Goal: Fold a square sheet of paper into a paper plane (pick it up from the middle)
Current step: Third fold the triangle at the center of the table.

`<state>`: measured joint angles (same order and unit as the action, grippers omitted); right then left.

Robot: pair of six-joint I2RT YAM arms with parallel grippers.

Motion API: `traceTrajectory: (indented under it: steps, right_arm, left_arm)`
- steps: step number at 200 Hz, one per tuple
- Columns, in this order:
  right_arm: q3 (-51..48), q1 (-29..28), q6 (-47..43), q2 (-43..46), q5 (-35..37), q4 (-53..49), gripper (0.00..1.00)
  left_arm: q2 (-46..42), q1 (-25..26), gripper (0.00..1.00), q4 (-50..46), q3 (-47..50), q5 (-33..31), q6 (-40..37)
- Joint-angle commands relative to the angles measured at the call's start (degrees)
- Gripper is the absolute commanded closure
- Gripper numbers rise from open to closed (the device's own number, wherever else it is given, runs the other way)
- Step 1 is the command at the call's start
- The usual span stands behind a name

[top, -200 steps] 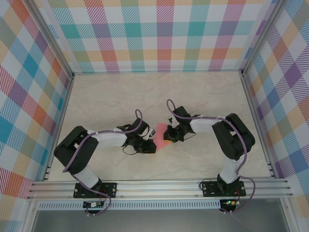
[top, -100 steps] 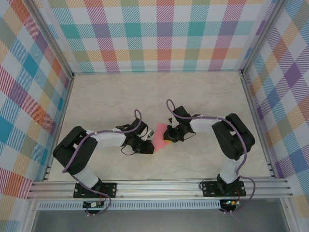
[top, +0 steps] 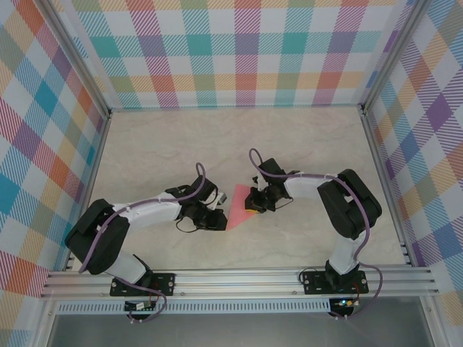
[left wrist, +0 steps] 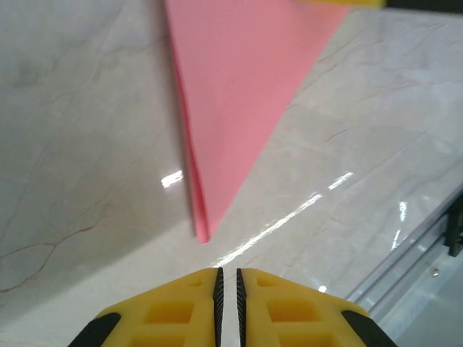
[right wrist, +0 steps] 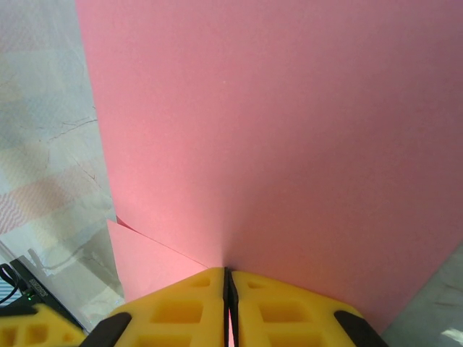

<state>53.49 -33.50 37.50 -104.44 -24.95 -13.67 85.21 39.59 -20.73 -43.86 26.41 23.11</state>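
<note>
Right claw point(right wrist: 227, 272) of mine is clamped on the square sheet of paper point(right wrist: 289, 130), folded into a triangle on the table point(top: 166, 152). Left claw point(left wrist: 227, 273), jaws nearly touching, holds nothing, near its tip.

so the sheet of paper point(top: 237, 208) sits on the worktop point(top: 304, 144), left claw point(top: 218, 220) just left of its near tip, right claw point(top: 251, 205) at its right edge

Pale marble tabletop point(top: 166, 144); pastel plaid walls point(top: 239, 50) three sides; aluminium rail point(top: 239, 278) near edge
</note>
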Motion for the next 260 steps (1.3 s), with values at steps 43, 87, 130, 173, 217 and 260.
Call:
traceTrajectory:
  steps: [43,87,130,173,217,260]
  right_arm:
    - [-1.79,-0.43,-1.15,-5.10,9.92,-6.13,0.88]
    - [-1.97,-0.43,-1.57,-3.40,8.79,-5.66,0.88]
    - [-0.92,-0.43,-1.98,0.84,7.35,-6.03,0.87]
    - [-1.82,-0.43,-1.80,8.96,4.18,-5.22,0.85]
    - [-6.71,-2.17,2.45,10.68,-2.92,3.22,0.86]
    - [-5.85,-5.18,3.99,7.78,-5.38,6.83,0.86]
  left_arm:
    - [8.82,-0.92,0.90,3.10,-9.03,-1.50,0.57]
    - [14.75,-0.93,0.93,3.86,-9.84,-6.47,-0.10]
    - [16.43,-0.92,0.94,4.29,-7.51,-7.26,-0.79]
    - [17.21,-0.92,0.94,4.30,-6.23,-5.95,-0.98]
    - [17.05,-0.92,0.94,4.31,-6.68,-5.77,-1.46]
    - [16.95,-0.92,0.94,3.81,-7.11,-5.51,-1.42]
